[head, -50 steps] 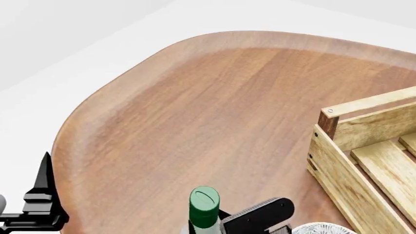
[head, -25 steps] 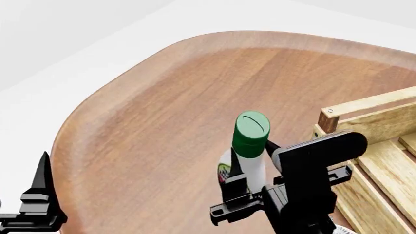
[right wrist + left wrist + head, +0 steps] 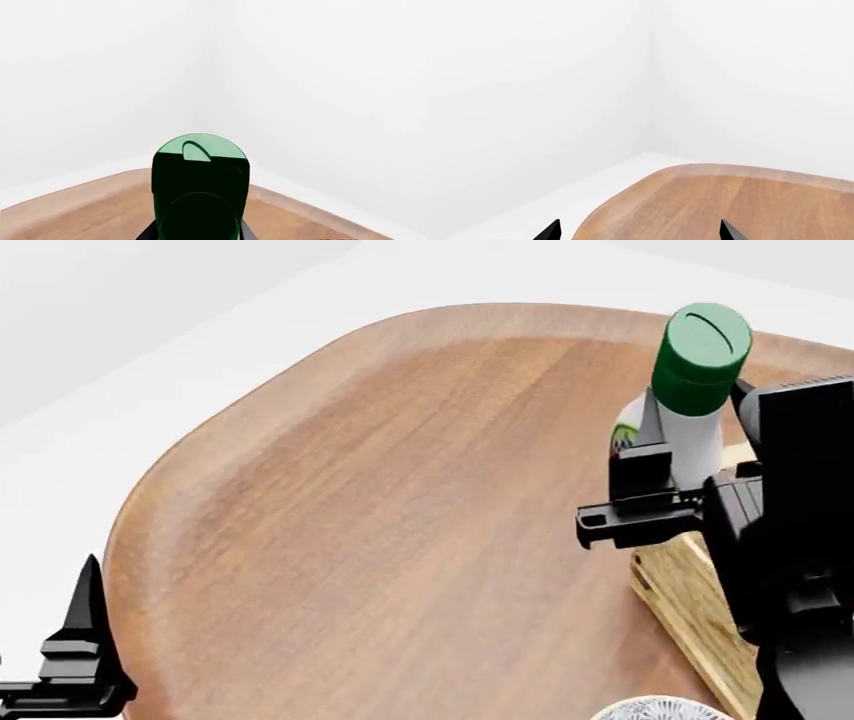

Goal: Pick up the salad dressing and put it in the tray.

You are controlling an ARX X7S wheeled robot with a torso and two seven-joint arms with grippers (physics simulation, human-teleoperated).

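The salad dressing (image 3: 697,380), a small bottle with a bright-green cap and white body, is held upright in my right gripper (image 3: 674,475), raised high over the table near the tray's left side. The right wrist view shows the green cap (image 3: 200,170) close up between the fingers. The tray (image 3: 687,605) is mostly hidden behind the right arm; only a strip of its light-wood side shows. My left gripper (image 3: 83,660) sits low at the table's left edge; the left wrist view shows its two black fingertips (image 3: 550,231) wide apart with nothing between them.
The round brown wooden table (image 3: 400,500) fills the head view. The rim of a grey-white patterned bowl (image 3: 661,708) shows at the bottom edge, next to the tray. White floor and walls lie beyond the table.
My right gripper has lifted the salad dressing up and to the right, from the table's near middle to high beside the tray. The left arm has barely moved.
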